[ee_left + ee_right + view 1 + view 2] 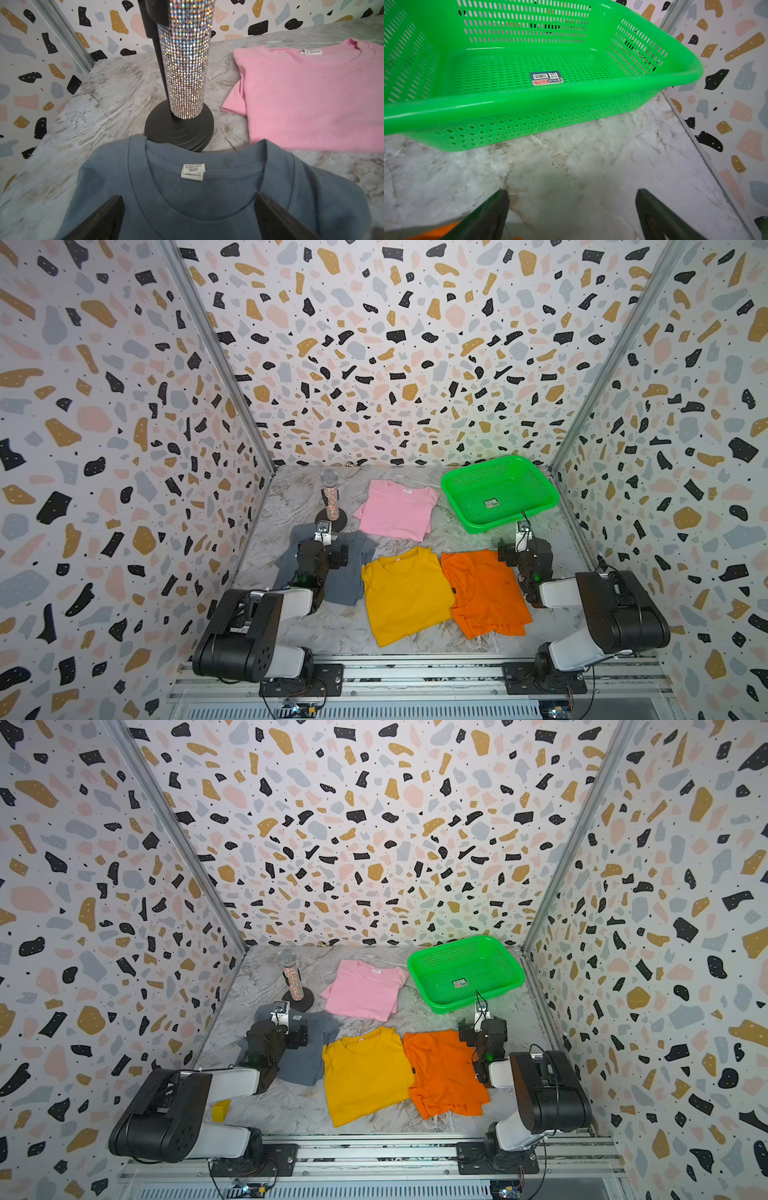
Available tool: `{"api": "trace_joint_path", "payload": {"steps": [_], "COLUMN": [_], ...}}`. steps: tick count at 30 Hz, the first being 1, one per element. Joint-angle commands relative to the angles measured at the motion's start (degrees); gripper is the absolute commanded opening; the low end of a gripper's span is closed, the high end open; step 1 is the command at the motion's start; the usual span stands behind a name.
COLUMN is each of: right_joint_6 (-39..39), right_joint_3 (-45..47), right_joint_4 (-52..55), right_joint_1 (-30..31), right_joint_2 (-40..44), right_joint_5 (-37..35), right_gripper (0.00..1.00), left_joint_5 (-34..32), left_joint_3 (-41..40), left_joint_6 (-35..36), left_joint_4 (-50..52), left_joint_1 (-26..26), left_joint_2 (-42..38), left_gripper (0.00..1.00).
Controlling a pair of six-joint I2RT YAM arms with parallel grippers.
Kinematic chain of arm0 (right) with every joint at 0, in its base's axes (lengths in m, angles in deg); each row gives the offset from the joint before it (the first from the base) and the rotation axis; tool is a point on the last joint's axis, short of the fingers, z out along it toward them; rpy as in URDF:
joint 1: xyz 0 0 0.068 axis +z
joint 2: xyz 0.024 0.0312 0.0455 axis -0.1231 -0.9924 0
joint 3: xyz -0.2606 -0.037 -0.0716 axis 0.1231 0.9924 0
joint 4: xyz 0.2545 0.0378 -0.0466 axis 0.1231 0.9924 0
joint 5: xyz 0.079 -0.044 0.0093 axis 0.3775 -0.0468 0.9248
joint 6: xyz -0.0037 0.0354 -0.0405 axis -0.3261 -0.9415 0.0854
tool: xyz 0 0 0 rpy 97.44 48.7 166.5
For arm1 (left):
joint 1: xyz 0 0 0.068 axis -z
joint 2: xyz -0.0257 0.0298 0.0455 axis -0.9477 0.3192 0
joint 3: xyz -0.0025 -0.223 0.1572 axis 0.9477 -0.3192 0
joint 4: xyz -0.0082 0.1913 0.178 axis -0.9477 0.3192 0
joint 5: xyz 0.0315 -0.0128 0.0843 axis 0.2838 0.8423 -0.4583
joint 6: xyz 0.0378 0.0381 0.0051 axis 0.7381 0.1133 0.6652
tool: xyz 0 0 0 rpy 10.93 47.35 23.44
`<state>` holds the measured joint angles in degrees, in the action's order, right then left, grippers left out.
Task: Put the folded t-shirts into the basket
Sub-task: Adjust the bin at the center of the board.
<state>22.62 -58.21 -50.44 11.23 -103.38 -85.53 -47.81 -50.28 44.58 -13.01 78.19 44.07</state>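
**A:** Where are the folded shirts?

**B:** All four lie flat on the marble table (440, 533), outside the green basket (494, 485). The basket sits in the far right corner. The pink t-shirt (395, 510) is just left of it. The grey-blue t-shirt (349, 572) lies at the left, the mustard yellow t-shirt (405, 593) in the near middle, and the orange t-shirt (482, 593) beside it, their edges touching.

**A:** And the arms?

**B:** The left gripper (189, 197) is over the grey-blue t-shirt's collar, jaws spread wide. They hang clear of the cloth. The right gripper (572, 190) is over bare marble just in front of the basket's near wall, jaws also spread wide.

**A:** Anything else?

**B:** A rhinestone microphone (331, 499) stands upright on a black round base, just beyond the grey-blue collar.
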Motion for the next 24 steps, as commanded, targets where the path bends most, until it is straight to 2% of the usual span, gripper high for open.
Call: {"api": "trace_joint_path", "payload": {"steps": [1,24], "right_joint_6": [-0.68,-0.13], "right_joint_3": [-1.27,-0.39], "right_joint_4": [0.28,-1.33], "right_joint_1": [-0.03,-0.03], "right_joint_2": [0.98,1.45], "right_joint_5": [-0.01,0.77], "right_gripper": [1.00,1.00], "left_joint_5": [-0.71,0.04], "left_joint_3": [1.73,1.59], "left_joint_6": [-0.23,-0.09], "left_joint_4": [-0.61,-0.72], "left_joint_1": [-0.47,-0.52], "left_joint_2": [0.10,-0.13], "left_gripper": [1.00,1.00]}}
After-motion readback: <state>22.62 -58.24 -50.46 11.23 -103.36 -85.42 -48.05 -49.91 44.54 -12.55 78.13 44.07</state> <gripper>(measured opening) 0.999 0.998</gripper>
